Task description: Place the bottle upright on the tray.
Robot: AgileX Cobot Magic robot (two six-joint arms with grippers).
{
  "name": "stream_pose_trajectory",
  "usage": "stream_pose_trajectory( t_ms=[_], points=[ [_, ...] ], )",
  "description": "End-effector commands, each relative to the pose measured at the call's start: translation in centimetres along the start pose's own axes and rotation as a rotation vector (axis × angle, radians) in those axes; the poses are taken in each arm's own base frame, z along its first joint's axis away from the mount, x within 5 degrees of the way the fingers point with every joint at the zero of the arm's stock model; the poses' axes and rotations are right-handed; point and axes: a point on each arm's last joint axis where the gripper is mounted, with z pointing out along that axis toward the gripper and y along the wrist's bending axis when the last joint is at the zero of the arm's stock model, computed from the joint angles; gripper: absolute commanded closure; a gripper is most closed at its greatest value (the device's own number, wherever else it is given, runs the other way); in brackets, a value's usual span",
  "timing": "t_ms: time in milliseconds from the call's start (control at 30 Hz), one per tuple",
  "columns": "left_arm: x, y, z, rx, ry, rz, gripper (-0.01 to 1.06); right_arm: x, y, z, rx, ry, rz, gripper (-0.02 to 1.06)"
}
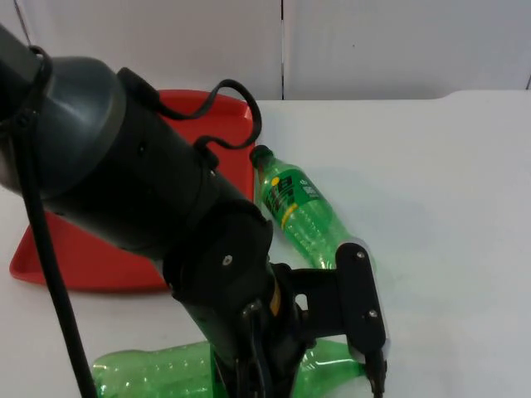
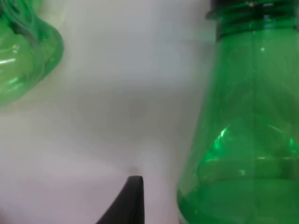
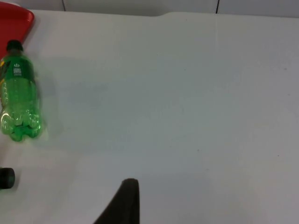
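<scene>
A green bottle with a yellow-green label (image 1: 297,207) lies on its side on the white table, its dark cap close to the red tray (image 1: 75,257). A second, plain green bottle (image 1: 158,371) lies near the table's front edge, partly hidden under my left arm. My left gripper (image 1: 371,361) hangs low beside this plain bottle's neck end. The left wrist view has the plain bottle's shoulder (image 2: 247,121) close by and the labelled bottle's base (image 2: 23,46) further off. My right gripper (image 3: 127,200) waits over bare table, away from the labelled bottle (image 3: 18,95).
The red tray's corner (image 3: 21,18) shows behind the labelled bottle. A black cap (image 3: 5,178) sits at the edge of the right wrist view. The grey partition wall (image 1: 373,41) closes the back of the table. My bulky left arm (image 1: 149,191) covers much of the tray.
</scene>
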Motion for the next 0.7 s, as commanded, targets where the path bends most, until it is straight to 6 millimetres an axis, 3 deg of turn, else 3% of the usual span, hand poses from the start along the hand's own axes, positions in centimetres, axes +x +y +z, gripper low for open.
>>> stream_pose_trajectory(
  t_ms=[0,67,167,200,300,333,467,500,567,667],
  points=[
    [-0.26,-0.04,-0.05,-0.005,-0.013,-0.006,0.03,-0.03,0.02,0.0,0.006,-0.009,0.0,0.08],
    [-0.26,-0.04,-0.05,-0.005,-0.013,-0.005,0.08,-0.03,0.02,0.0,0.006,-0.009,0.0,0.08],
    [-0.27,-0.05,-0.05,-0.003,-0.014,-0.012,0.29,-0.03,0.02,0.0,0.006,-0.009,0.0,0.08],
    [-0.27,-0.05,-0.05,-0.003,-0.014,-0.012,0.29,-0.03,0.02,0.0,0.006,-0.009,0.0,0.08],
    [-0.26,-0.07,-0.05,-0.001,-0.013,-0.019,0.51,-0.03,0.02,0.0,0.006,-0.009,0.0,0.08],
    [-0.26,-0.07,-0.05,-0.001,-0.013,-0.019,0.51,-0.03,0.02,0.0,0.006,-0.009,0.0,0.08],
    [-0.26,-0.07,-0.05,-0.001,-0.013,-0.019,0.91,-0.03,0.02,0.0,0.006,-0.009,0.0,0.08],
    [-0.26,-0.07,-0.05,-0.001,-0.013,-0.019,0.91,-0.03,0.02,0.0,0.006,-0.009,0.0,0.08],
    [-0.28,-0.05,-0.11,-0.002,-0.015,-0.019,1.05,-0.03,0.02,0.0,0.006,-0.009,0.0,0.08],
    [-0.31,-0.04,-0.18,-0.004,-0.017,-0.019,1.05,-0.03,0.02,0.0,0.006,-0.009,0.0,0.08]
  ],
)
